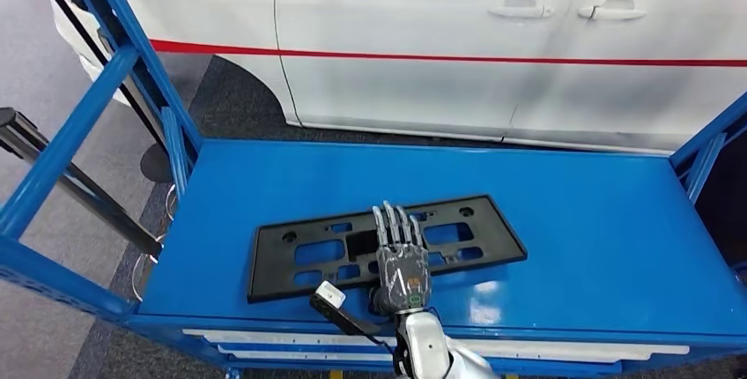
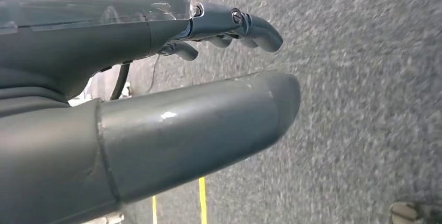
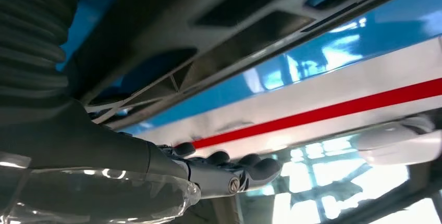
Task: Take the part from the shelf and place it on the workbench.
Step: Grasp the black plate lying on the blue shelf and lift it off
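Observation:
The part, a flat black rectangular frame with cut-outs (image 1: pixel 277 260), is held in my right hand above the blue surface (image 1: pixel 599 238) near its front edge. My right hand (image 1: pixel 401 260) is stretched out over the middle of the part, fingers straight and slightly spread, palm down at its near rim. In the right wrist view the part's dark ribbed face (image 3: pixel 208 21) passes close by the palm, and it is gripped between the thumb and the fingers (image 3: pixel 229 174). My left hand (image 2: pixel 198 109) hangs over the grey floor (image 2: pixel 365 104), thumb and fingers loosely extended and holding nothing.
A white car (image 1: pixel 493 62) with a red stripe stands right behind the blue surface. Slanted blue frame posts rise at the left (image 1: pixel 114 53) and right (image 1: pixel 705 145) ends. Bare blue surface stretches to the right of the part.

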`<state>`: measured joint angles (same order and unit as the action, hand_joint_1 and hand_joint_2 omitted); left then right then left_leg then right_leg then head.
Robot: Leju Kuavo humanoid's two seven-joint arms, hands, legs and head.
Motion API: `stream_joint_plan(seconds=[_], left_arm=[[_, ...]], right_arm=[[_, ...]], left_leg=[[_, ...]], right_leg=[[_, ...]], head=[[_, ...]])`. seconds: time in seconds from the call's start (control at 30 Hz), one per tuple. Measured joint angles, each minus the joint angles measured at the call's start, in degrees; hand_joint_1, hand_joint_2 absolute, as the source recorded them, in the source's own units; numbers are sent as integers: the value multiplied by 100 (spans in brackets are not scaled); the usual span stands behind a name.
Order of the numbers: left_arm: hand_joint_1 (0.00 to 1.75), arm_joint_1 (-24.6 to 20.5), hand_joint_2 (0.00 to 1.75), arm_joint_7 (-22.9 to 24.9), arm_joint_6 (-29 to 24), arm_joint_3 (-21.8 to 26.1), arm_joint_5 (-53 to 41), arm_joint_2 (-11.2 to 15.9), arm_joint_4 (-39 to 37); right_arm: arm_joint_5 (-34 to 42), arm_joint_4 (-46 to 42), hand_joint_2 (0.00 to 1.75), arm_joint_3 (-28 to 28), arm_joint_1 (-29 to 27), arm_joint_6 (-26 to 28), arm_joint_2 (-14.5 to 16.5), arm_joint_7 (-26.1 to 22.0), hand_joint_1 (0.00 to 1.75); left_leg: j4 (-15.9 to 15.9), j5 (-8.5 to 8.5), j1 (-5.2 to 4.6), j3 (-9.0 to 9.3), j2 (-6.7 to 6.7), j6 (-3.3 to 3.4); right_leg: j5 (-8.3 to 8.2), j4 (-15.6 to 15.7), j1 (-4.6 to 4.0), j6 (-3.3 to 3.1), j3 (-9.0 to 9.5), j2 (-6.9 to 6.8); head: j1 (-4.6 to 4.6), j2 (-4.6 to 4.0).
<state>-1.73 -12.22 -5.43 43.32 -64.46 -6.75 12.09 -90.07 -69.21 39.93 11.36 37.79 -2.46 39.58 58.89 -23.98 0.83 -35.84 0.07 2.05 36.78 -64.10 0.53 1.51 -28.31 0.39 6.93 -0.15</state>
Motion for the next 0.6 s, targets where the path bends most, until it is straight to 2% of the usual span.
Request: stream_joint_plan(seconds=[0.07, 0.1, 0.13, 0.17, 0.2, 0.23, 0.27, 0.3, 0.37, 0.43, 0.5, 0.57, 0.6], left_arm=[[0, -9, 0, 0, 2, 0, -22, 2, 0], [0, -12, 0, 0, 4, 0, -30, 2, 0], [0, -12, 0, 0, 8, 0, -40, 3, 0], [0, -12, 0, 0, 11, 0, -52, 3, 0], [0, -13, 0, 0, 15, 0, -60, 3, 0], [0, -15, 0, 0, 19, 0, -68, 3, 0], [0, -19, 0, 0, 20, 0, -74, 3, 0], [0, -23, 0, 0, 20, 0, -80, 4, 0], [0, -26, 0, 0, 20, 0, -89, 8, 0], [0, -22, 0, -3, 20, 0, -98, 14, 0], [0, -22, 0, -12, 21, 0, -118, 20, 0], [0, -21, 0, -19, 21, 0, -140, 34, 0], [0, -17, 0, -19, 21, 0, -149, 44, 0]], right_arm=[[-8, 147, 175, 205, 116, 0, -146, 31, 0], [-13, 200, 175, 292, 166, 0, -209, 32, 0], [-15, 253, 175, 365, 218, 0, -264, 33, 0], [-17, 305, 175, 432, 271, 0, -313, 33, 0], [-19, 344, 175, 481, 315, 0, -349, 33, 0], [-20, 378, 175, 519, 355, 0, -376, 33, 0], [-22, 402, 175, 553, 389, 0, -393, 33, 0], [-23, 424, 175, 578, 423, 0, -406, 33, 0], [-26, 455, 175, 611, 488, 0, -427, 33, 0], [-28, 467, 175, 625, 538, 0, -453, 33, 0], [-29, 467, 175, 610, 581, 0, -506, 33, 0], [-31, 440, 175, 542, 603, 0, -586, 33, 0], [-31, 408, 175, 491, 602, 0, -626, 31, 0]], left_leg=[[-17, -39, 1, 58, 5, 29], [-17, -62, 3, 89, 5, 30], [-17, -84, 5, 125, 5, 23], [-17, -104, 8, 164, 5, 12], [-17, -121, 11, 196, 4, -1], [-11, -140, 3, 225, -2, -23], [-7, -158, -6, 244, -12, -50], [-8, -172, -14, 254, -23, -85], [-32, -179, -11, 268, -37, -170], [28, -217, 10, 249, -33, -241], [430, -485, 26, 78, -28, -282], [1176, -884, 33, -256, -26, -311], [1472, -993, 34, -390, -26, -321]], right_leg=[[220, -775, 15, 42, -507, -6], [192, -972, 23, 57, -685, -7], [51, -960, 31, 64, -765, -8], [-189, -720, 37, 64, -728, -10], [-451, -341, 41, 54, -605, -14], [-651, 39, 31, 34, -470, -19], [-782, 336, 23, 8, -362, -23], [-826, 490, 12, -22, -310, -27], [-831, 552, -9, -98, -302, -29], [-891, 605, 6, -186, -277, -35], [-953, 654, 34, -243, -260, -48], [-960, 655, 30, -257, -269, -62], [-958, 653, 27, -256, -271, -66]], head=[[0, 0], [0, 0], [1, 0], [0, 0], [1, 0], [-1, 0], [0, 0], [-1, 0], [-1, 0], [-1, 0], [-3, 0], [-4, 0], [-3, 0]])
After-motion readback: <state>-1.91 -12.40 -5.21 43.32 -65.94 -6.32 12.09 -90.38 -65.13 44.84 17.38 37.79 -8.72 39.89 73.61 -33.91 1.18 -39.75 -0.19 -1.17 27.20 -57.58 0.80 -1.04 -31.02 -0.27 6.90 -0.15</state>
